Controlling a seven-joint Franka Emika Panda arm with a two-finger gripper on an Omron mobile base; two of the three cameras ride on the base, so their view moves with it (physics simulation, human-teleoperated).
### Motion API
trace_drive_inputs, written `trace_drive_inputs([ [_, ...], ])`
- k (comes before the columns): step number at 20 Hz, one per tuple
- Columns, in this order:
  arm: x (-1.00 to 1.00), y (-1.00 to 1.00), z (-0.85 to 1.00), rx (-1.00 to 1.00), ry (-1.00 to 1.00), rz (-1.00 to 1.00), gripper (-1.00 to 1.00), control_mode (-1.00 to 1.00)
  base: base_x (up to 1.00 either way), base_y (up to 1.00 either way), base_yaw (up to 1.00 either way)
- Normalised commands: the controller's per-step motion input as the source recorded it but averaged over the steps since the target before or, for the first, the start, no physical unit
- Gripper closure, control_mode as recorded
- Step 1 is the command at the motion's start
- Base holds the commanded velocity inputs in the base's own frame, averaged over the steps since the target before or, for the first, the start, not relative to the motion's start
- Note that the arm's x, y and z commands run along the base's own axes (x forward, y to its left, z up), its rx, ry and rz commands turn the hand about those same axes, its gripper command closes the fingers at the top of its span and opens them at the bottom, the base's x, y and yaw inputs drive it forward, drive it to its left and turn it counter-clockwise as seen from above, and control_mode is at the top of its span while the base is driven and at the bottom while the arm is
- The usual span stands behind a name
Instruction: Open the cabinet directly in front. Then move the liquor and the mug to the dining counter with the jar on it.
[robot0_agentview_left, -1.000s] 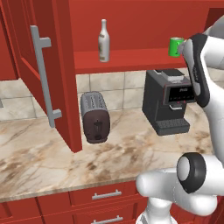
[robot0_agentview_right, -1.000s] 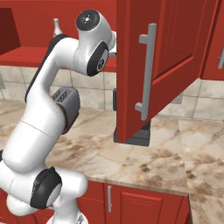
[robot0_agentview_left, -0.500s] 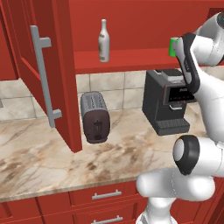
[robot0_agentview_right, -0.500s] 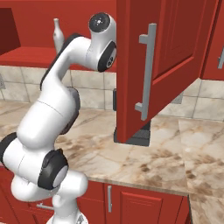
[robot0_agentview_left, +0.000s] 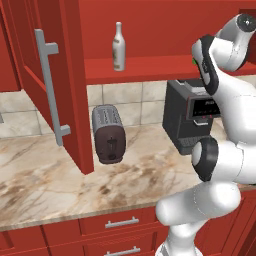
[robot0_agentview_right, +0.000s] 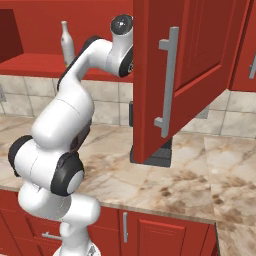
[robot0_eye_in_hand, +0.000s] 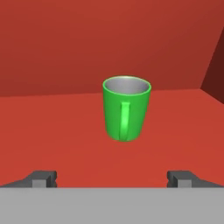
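Cabinet (robot0_agentview_left: 55, 85) doors stand open. Mug (robot0_eye_in_hand: 126, 108) sits upright at centre of the hand view on the red shelf (robot0_eye_in_hand: 65, 131), handle facing the camera, well ahead of the tool (robot0_eye_in_hand: 113, 177). Tool spread wide, holding nothing; tips at the lower left and lower right of the frame. Liquor (robot0_agentview_left: 118, 46) upright on the same shelf, upper middle of the left base view, apart from the arm.

Step in hand, by my reading: approach for the mug grasp. Advance straight, keep the mug centred between the tips, close on the body rather than the handle; avoid tipping it backward.

Versus 0.5 s ago: arm reaches further into the cabinet; bottle on the shelf, toaster (robot0_agentview_left: 107, 132) and coffee machine (robot0_agentview_left: 187, 117) on the tabletop (robot0_agentview_left: 60, 175) unchanged.
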Motion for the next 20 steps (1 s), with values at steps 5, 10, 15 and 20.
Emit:
trace_drive_inputs([
  [5, 0.22, -0.23, 0.00, 0.00, 0.01, 0.00, -1.00, -1.00, 0.00, 0.00, 0.00],
  [10, 0.24, -0.06, -0.01, 0.00, 0.02, 0.00, -1.00, -1.00, 0.00, 0.00, 0.00],
  [15, 0.06, 0.00, -0.05, 0.00, 0.10, 0.00, -1.00, -1.00, 0.00, 0.00, 0.00],
  [20, 0.08, 0.00, -0.17, 0.00, 0.08, 0.00, -1.00, -1.00, 0.00, 0.00, 0.00],
])
